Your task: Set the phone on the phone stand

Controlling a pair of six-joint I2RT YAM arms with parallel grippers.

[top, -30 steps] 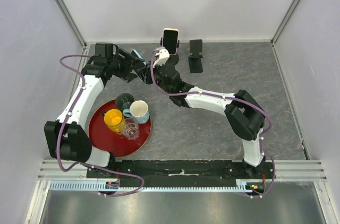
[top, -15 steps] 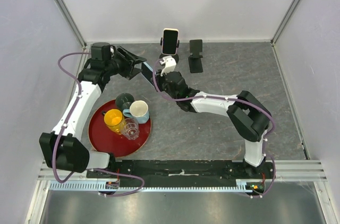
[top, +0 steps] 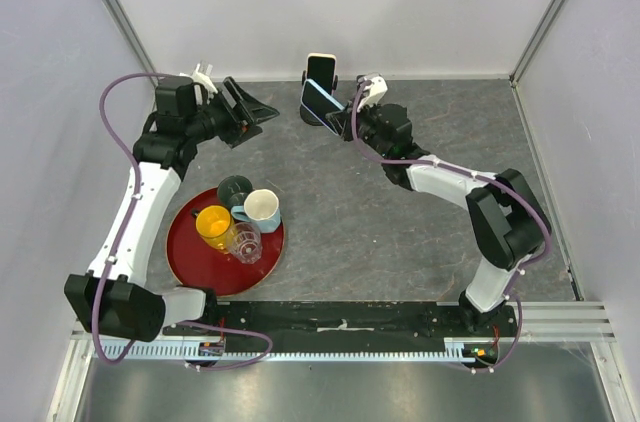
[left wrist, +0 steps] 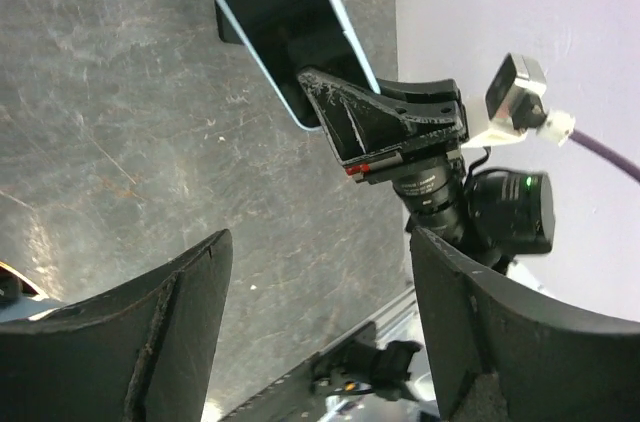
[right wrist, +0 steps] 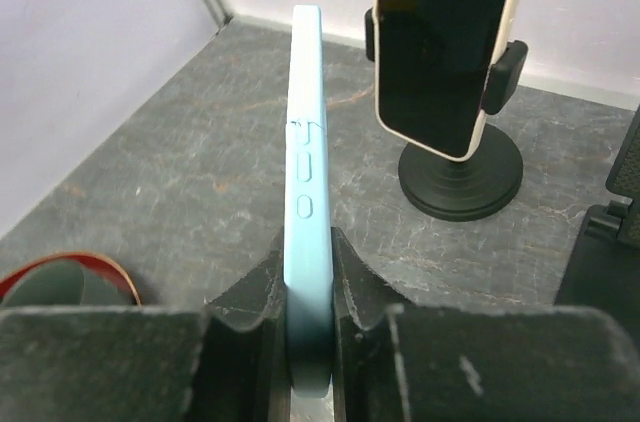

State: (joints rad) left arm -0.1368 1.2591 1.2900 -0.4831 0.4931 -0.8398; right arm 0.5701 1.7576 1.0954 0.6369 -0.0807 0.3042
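The right gripper (right wrist: 308,277) is clamped on the lower end of a light-blue phone (right wrist: 305,182). Its 2 fingers are closed narrow against the front and back faces, and the phone's side buttons face the wrist camera. From above, the phone (top: 320,100) is held off the desk and tilted, with its dark screen turned up and to the left. It sits near the middle of the far edge.

Just beyond it stands a round-based stand (right wrist: 460,177) whose clamp holds a cream phone (right wrist: 445,32) upright; the 2 phones are close, though I cannot tell whether they touch. At the right edge of the wrist view there is a black piece that looks like a second stand (right wrist: 608,242) — it is cut off by the frame.

The left gripper (top: 258,110) hovers toward the far-left corner with its fingers spread wide and nothing between them. Its own camera looks through that gap at the blue phone and the right gripper.

In the near-left part of the desk lies a red tray (top: 190,254) carrying 4 cups — yellow, dark green, white-and-blue and clear.

The desk (top: 400,232) is grey with a mottled, stone-like pattern. Plain pale walls (top: 350,2) close it in on 3 sides, with metal posts in the far corners.
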